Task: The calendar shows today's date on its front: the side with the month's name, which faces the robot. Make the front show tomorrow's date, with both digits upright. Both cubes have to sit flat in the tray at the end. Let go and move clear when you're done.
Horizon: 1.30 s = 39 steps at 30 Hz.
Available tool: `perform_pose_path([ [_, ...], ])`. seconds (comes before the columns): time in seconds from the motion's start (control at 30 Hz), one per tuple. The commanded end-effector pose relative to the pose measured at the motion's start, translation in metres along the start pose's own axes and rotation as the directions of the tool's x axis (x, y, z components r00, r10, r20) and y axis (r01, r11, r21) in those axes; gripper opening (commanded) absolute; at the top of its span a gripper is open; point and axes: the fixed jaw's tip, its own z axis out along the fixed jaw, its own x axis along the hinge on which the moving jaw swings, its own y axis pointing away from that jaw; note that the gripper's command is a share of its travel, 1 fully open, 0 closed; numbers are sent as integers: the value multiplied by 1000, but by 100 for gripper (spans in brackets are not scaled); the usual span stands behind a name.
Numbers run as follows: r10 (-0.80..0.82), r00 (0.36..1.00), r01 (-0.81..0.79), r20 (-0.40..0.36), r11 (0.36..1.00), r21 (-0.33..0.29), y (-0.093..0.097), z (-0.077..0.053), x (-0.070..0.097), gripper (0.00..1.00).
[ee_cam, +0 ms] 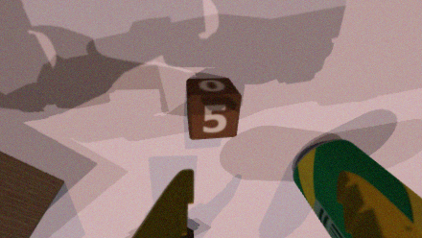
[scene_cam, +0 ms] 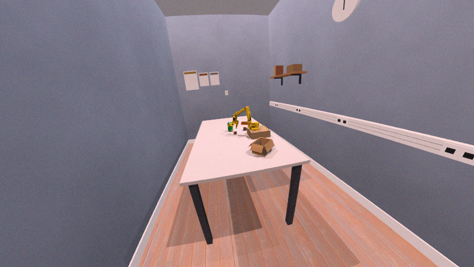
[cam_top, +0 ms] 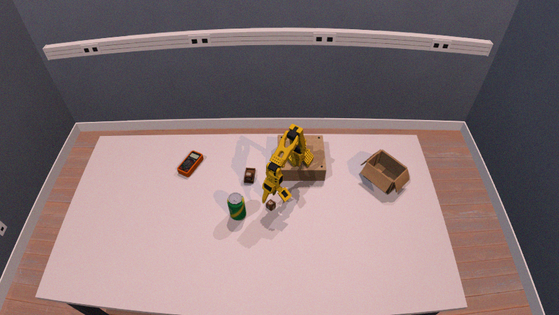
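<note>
A loose brown cube (cam_top: 270,204) (scene_cam: 235,132) (ee_cam: 214,115) sits on the table outside the tray. In the wrist view it shows a white 5 on its side facing the camera and a 0 on top. The small dark brown calendar tray (cam_top: 249,181) stands nearer the back, left of the arm, with a cube (cam_top: 248,174) in it. The month side and the front digits cannot be read. My gripper (cam_top: 275,200) (scene_cam: 233,127) (ee_cam: 268,174) is partly open and empty. It is above the table just behind the loose cube, not touching it.
A green and yellow can (cam_top: 237,209) (ee_cam: 336,155) stands left of the loose cube. An orange multimeter (cam_top: 190,163) lies farther left. The arm's wooden base block (cam_top: 312,175) (ee_cam: 24,197) is behind, and an open cardboard box (cam_top: 377,180) (scene_cam: 257,148) stands at the right.
</note>
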Motion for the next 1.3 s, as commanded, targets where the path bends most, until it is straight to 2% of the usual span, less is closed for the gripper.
perform_pose_path([
  [0.0, 15, 1000, -16, -10, 996, -90, 13, 15, 3, 35],
  [0.17, 15, 1000, -16, -13, 993, -119, 17, 20, 3, 35],
  [1.27, 29, 999, -31, -14, 994, -107, 15, 19, 2, 35],
])
